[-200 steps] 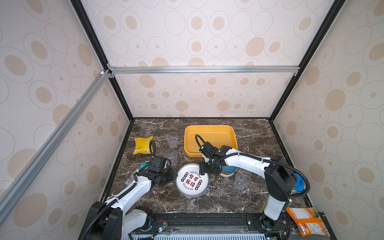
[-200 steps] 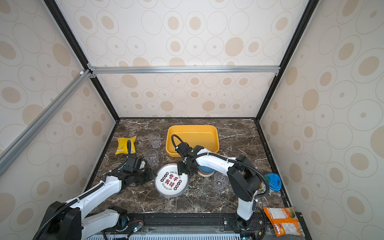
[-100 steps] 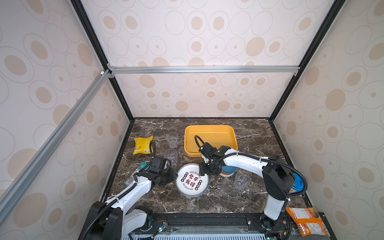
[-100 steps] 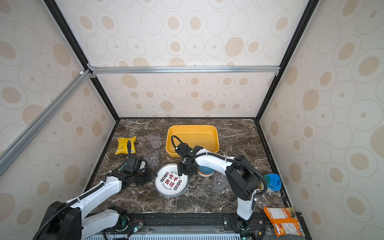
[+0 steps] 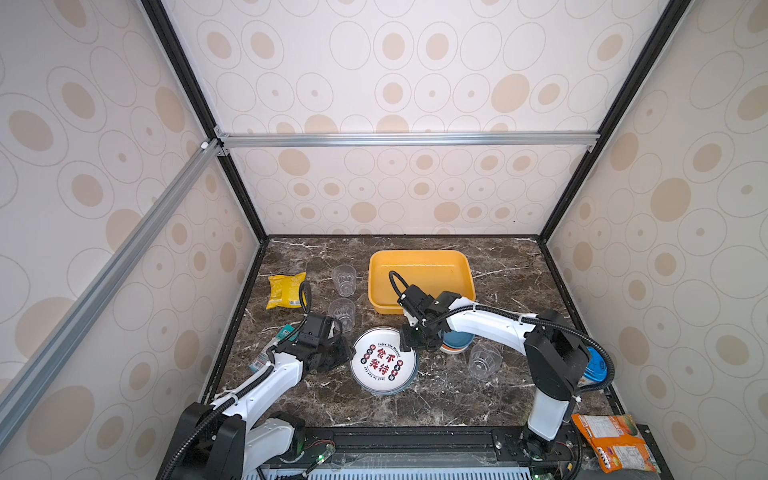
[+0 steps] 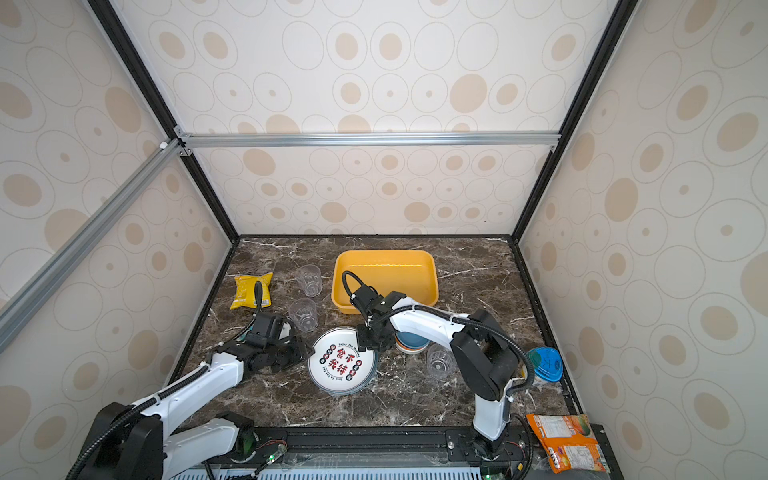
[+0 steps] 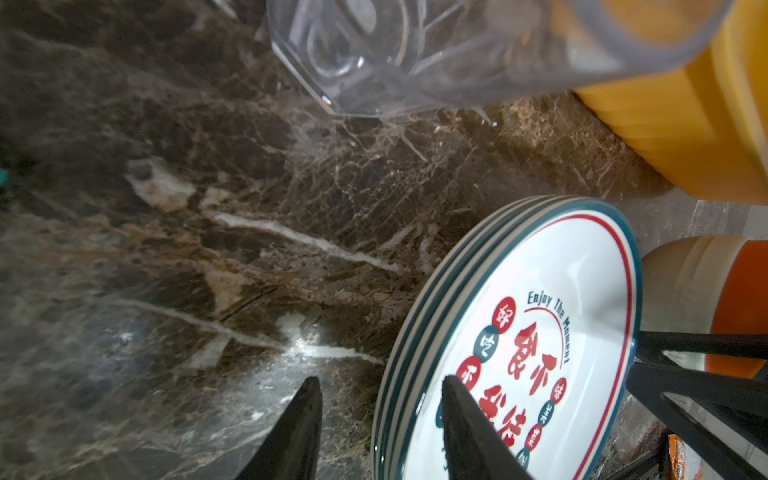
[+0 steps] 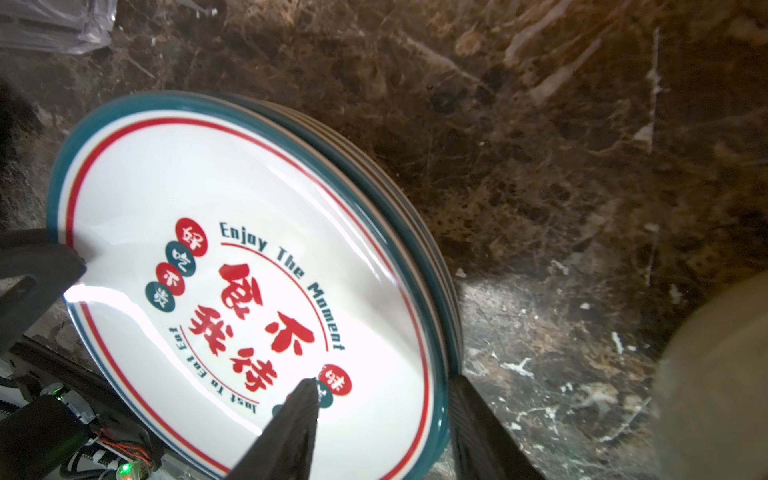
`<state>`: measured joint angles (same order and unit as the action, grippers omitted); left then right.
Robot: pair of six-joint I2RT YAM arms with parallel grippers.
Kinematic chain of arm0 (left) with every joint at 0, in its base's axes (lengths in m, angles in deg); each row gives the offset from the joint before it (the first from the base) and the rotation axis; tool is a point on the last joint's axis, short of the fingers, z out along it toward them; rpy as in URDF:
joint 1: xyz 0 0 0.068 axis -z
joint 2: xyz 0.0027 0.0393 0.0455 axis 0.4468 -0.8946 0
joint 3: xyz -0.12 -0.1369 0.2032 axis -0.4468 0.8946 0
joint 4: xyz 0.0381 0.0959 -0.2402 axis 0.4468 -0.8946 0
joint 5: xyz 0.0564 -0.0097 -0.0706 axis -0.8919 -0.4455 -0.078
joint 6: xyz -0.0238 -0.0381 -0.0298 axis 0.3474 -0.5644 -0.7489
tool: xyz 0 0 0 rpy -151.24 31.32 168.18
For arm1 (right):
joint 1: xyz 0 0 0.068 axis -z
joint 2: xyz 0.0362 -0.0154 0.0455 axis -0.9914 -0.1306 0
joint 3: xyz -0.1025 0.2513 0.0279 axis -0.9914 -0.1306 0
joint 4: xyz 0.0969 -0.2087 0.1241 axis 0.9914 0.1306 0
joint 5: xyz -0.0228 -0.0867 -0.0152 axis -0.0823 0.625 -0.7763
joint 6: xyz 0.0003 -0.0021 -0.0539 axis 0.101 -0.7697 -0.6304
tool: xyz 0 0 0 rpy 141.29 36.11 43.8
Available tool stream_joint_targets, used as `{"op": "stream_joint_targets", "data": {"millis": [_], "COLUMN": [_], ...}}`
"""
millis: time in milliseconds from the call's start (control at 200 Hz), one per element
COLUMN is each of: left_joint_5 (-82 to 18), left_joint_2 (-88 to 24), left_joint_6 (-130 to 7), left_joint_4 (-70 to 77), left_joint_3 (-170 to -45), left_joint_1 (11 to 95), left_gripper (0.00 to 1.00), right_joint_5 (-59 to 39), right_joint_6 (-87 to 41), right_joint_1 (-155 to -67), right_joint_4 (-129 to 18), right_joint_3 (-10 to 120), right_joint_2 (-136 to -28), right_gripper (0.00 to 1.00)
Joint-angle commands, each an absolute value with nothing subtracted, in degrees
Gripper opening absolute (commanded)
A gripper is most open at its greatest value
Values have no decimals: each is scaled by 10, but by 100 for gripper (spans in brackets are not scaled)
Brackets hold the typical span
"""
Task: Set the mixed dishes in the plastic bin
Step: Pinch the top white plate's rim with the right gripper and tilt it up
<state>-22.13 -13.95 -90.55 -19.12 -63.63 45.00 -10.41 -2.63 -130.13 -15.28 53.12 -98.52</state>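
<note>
**Both pincers set at the plate stack**

Left arm: it extends low from the near-left base, with the forearm running forward and to the right. The left pincer (image 5: 347,357) sits at the left rim of the plates (image 5: 382,361). Its jaws are spread. In the left wrist view one finger lies over the plate face and the other over the table (image 5: 436,399), with the rim between them and a gap showing.

Right arm: it rises from the near-right base with the elbow high. The forearm crosses leftward over the bowls (image 5: 457,340) and the wrist bends down to the stack's far-right rim. The right pincer (image 8: 382,380) is spread astride that rim, one finger over the print and the other against the outer edge.

Plates: stacked face up at the table centre. They are round, and the top of the print points toward the far right.

Containers: the bin (image 5: 419,276) stands just beyond the stack, its long axis running left to right. All dishes lie outside it. The plates, the bowls and three cups (image 5: 344,279) stand on the table.
</note>
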Motion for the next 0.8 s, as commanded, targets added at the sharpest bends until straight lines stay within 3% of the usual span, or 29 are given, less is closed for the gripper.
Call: {"op": "stream_joint_targets", "data": {"millis": [0,795], "left_joint_5": [-222,-227], "left_joint_2": [-140,-129], "left_joint_6": [-912,-920], "left_joint_4": [-187,-180], "left_joint_3": [-632,-621], "left_joint_1": [454,454], "left_gripper": [46,39], "right_joint_5": [-110,-142], "right_joint_6": [-27,-40], "right_joint_1": [-1313,-1316], "right_joint_4": [-143,-154], "right_joint_3": [548,559], "right_joint_2": [-996,-1019], "right_gripper": [52,38]}}
